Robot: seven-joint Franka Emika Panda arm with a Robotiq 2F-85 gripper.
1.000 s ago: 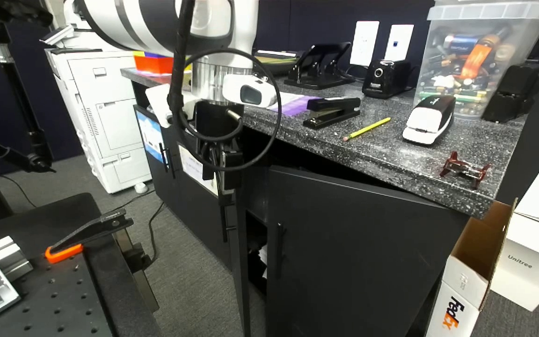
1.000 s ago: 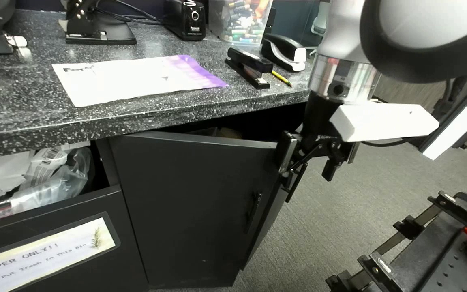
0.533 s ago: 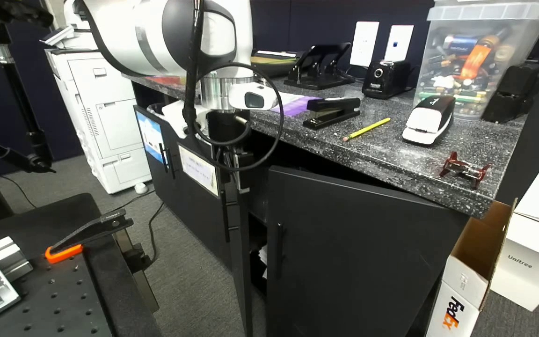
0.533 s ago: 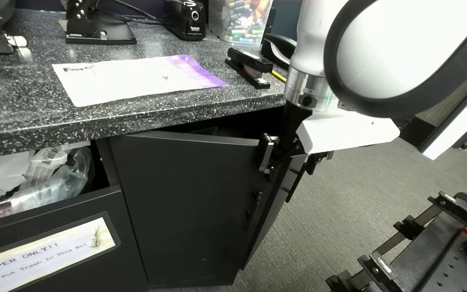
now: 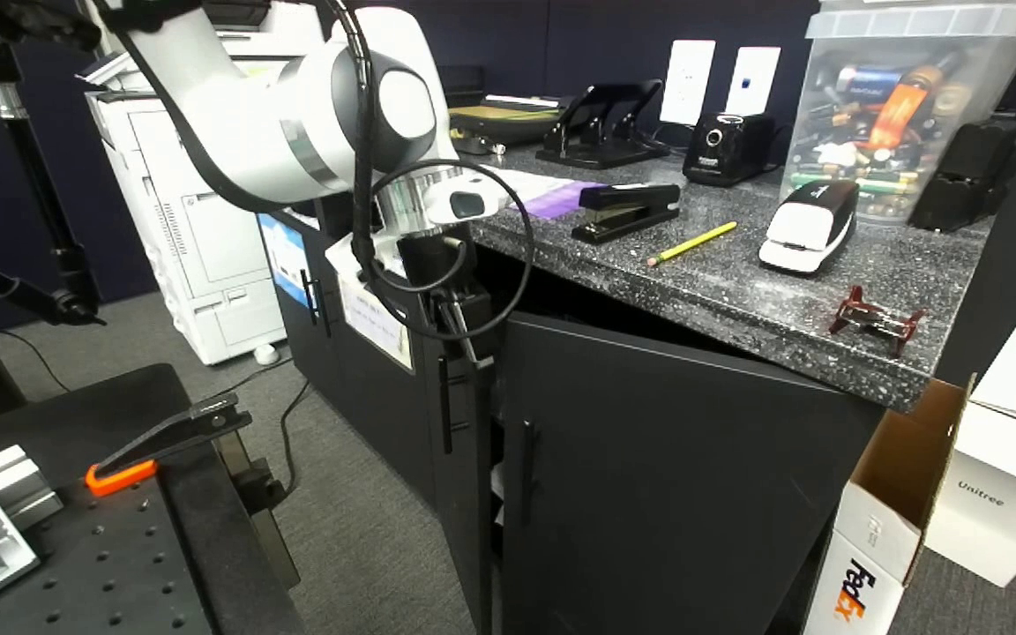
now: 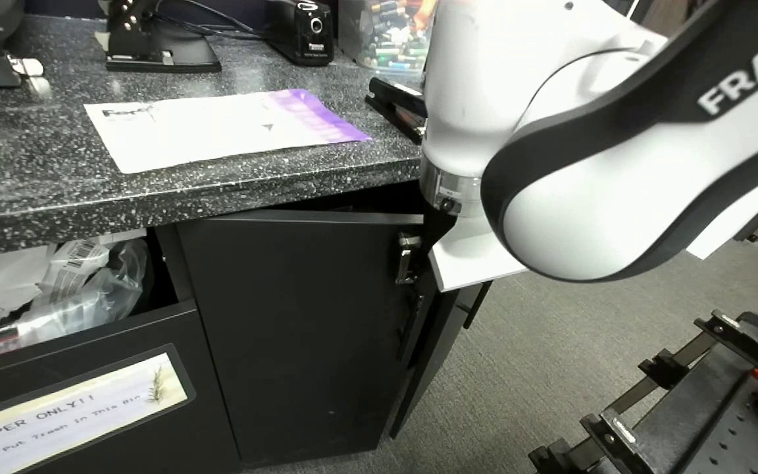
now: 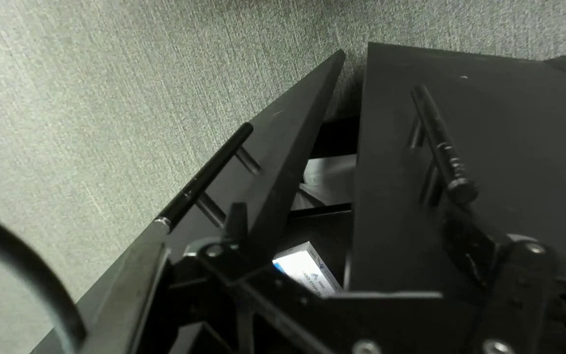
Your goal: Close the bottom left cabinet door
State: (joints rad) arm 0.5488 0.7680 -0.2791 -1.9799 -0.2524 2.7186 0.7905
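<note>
The bottom left cabinet door, a matte-black panel, stands partly open in both exterior views (image 5: 464, 503) (image 6: 300, 329). In the wrist view it is the right-hand panel (image 7: 509, 147) with a worn bar handle. The matching right door (image 5: 676, 476) is also ajar and is the left-hand panel in the wrist view (image 7: 278, 128). My gripper (image 7: 352, 226) is at the doors' top ends, fingers spread wide with nothing held. One of its fingers (image 6: 408, 259) lies over the left door's outer face, above the handle, and seems to touch it. The arm hides the other finger there.
The speckled counter (image 5: 720, 291) overhangs the doors. It carries a black stapler (image 5: 623, 212), a pencil (image 5: 693, 242) and a bin of batteries (image 5: 905, 115). An open drawer front (image 6: 89, 421) adjoins the left door. A black perforated table (image 5: 85, 564) stands opposite.
The left door has swung inward a little, narrowing the gap to the right door. The gripper has moved inward with it and slightly down. The right door has not visibly moved.
</note>
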